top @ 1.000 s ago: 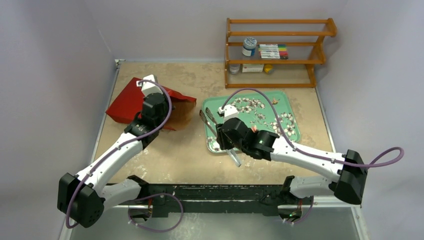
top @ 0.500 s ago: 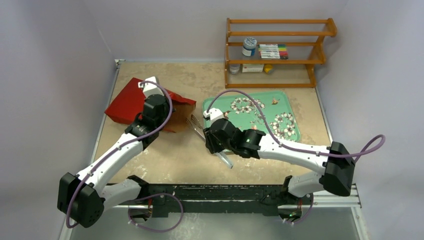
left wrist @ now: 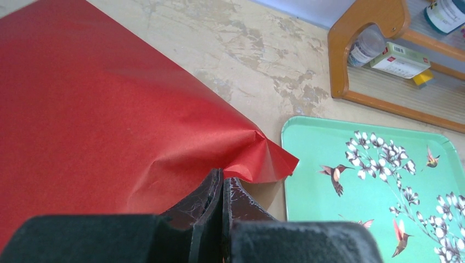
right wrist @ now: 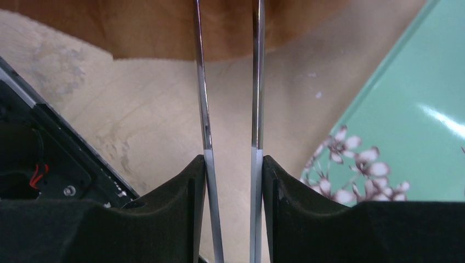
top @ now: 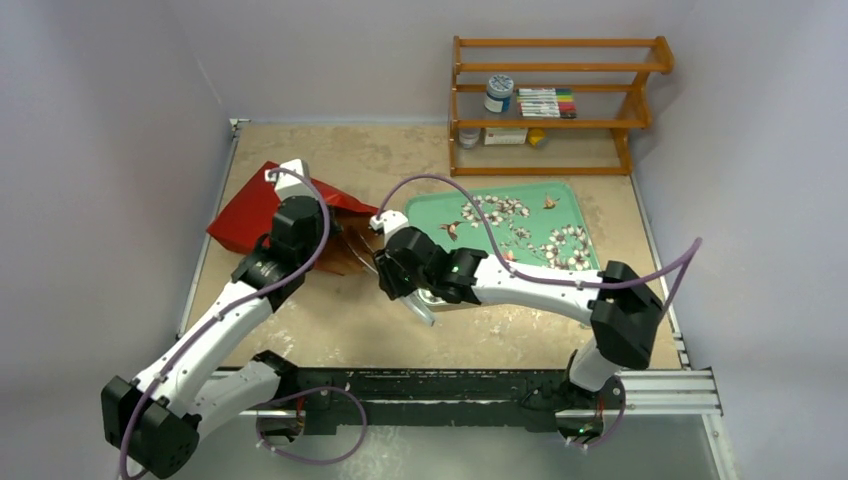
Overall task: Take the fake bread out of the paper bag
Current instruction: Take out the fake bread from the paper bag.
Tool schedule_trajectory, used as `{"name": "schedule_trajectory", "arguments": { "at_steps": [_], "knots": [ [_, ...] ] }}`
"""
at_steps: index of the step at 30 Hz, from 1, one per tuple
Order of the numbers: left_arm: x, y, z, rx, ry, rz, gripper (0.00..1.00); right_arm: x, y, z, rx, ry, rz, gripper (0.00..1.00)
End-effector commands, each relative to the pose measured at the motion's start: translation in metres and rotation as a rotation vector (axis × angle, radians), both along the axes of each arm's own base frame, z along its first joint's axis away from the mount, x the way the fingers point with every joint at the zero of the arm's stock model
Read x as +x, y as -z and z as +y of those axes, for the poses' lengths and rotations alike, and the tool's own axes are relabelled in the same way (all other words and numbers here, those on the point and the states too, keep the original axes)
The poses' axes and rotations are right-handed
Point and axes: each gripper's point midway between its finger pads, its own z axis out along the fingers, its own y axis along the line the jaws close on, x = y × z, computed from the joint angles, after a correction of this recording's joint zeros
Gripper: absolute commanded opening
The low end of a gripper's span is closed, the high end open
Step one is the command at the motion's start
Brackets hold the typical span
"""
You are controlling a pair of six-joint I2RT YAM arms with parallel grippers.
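Note:
The red paper bag (top: 240, 210) lies on its side at the left of the table, its mouth facing right. My left gripper (top: 283, 178) is shut on the bag's upper edge; the left wrist view shows its fingers (left wrist: 222, 178) pinching the red paper (left wrist: 109, 109). My right gripper (top: 378, 250) is part open around metal tongs (right wrist: 256, 82), whose two arms run between its fingers (right wrist: 233, 161) up to the bag's brown inside (right wrist: 230, 27). The fake bread is hidden.
A green floral tray (top: 560, 200) lies right of the bag and also shows in the left wrist view (left wrist: 318, 192). A wooden shelf (top: 555, 100) with jars and markers stands at the back right. The tongs' rear end (top: 425, 315) sticks out toward me.
My right arm has swung left from over the tray, carrying the tongs to the bag's mouth. My left gripper has shifted slightly toward me while still holding the bag's edge.

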Motion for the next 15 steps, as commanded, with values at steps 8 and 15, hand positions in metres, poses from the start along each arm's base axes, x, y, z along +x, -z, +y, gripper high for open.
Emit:
{"name": "schedule_trajectory", "arguments": {
  "at_steps": [8,15],
  "knots": [
    [-0.027,-0.03,0.026,0.029,-0.056,0.006,0.0,0.009,-0.033,0.06,0.134,-0.147,-0.067,0.44],
    [-0.037,-0.02,0.028,0.047,-0.039,0.054,0.0,0.014,-0.029,0.073,0.144,-0.182,-0.083,0.45]
  ]
}}
